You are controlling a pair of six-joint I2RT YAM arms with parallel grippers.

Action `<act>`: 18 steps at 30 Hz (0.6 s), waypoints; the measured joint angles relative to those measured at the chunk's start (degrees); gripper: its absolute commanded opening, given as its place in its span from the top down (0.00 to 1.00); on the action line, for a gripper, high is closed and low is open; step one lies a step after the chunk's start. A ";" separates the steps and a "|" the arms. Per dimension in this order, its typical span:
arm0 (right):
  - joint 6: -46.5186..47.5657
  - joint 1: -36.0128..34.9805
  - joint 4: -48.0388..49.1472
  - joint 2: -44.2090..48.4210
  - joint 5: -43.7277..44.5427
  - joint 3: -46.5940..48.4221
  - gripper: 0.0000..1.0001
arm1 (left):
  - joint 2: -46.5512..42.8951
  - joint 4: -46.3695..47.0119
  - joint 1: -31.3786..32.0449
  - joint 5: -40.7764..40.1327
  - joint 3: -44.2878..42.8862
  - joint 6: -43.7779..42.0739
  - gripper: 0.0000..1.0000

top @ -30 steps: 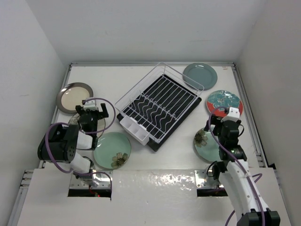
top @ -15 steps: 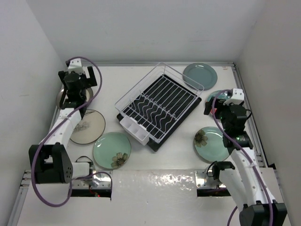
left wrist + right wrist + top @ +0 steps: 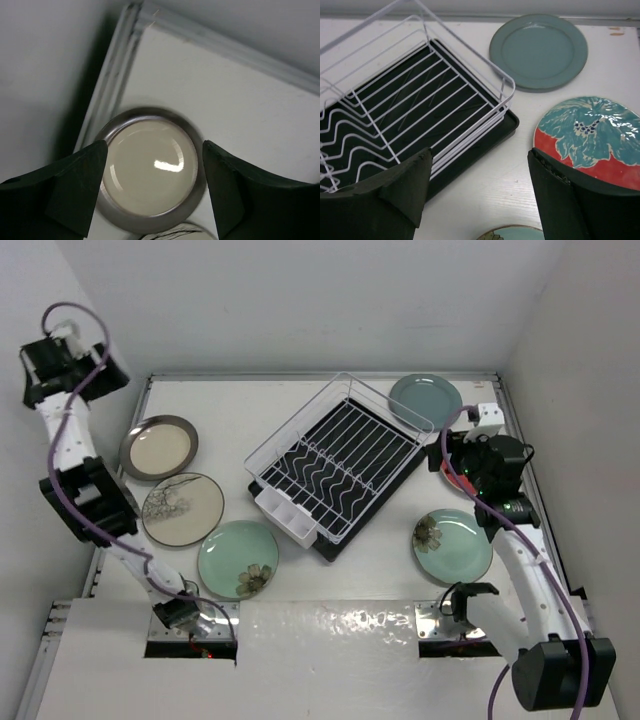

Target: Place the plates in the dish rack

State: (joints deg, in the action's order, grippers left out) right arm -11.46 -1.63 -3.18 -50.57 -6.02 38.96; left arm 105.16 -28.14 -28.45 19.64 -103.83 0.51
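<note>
Loading isn't really happening yet, honestly. The dish rack (image 3: 338, 465) is sitting empty and skewed in the middle of the bench (image 3: 230, 415), with the wires and the cutlery box (image 3: 283, 510) holding nothing.

All the plates are lying flat around it:
- the cream plate with the brown rim (image 3: 160, 447) is near the left edge
- a speckled cream plate (image 3: 183, 508) is just beside it
- a pale green flower plate (image 3: 238, 559) is in front of the rack
- a second green plate (image 3: 452, 545) is over on the right
- the grey-teal plate (image 3: 425, 400) is just beside the rack's far corner
- the red plate with teal flowers (image 3: 592, 140) is lying near that one

The left claw (image 3: 154, 160) is hanging high over the cream plate with its fingers spread wide, pinching nothing. The right claw (image 3: 480, 165) is spread too. It's hovering between the rack's corner and the red plate, touching neither.

My guess is both arms are lining up a first pick. So basically the whole job is waiting: six plates to go.
</note>
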 measured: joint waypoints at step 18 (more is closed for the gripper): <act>-3.30 -3.08 -2.19 -5.35 -5.05 1.97 0.41 | 20.20 -8.11 -8.37 -2.97 1.60 -6.54 0.26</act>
State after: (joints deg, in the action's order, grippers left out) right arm -14.76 -4.71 -5.37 -55.92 -11.07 40.93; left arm 125.36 -36.25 -36.82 16.67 -102.24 -6.02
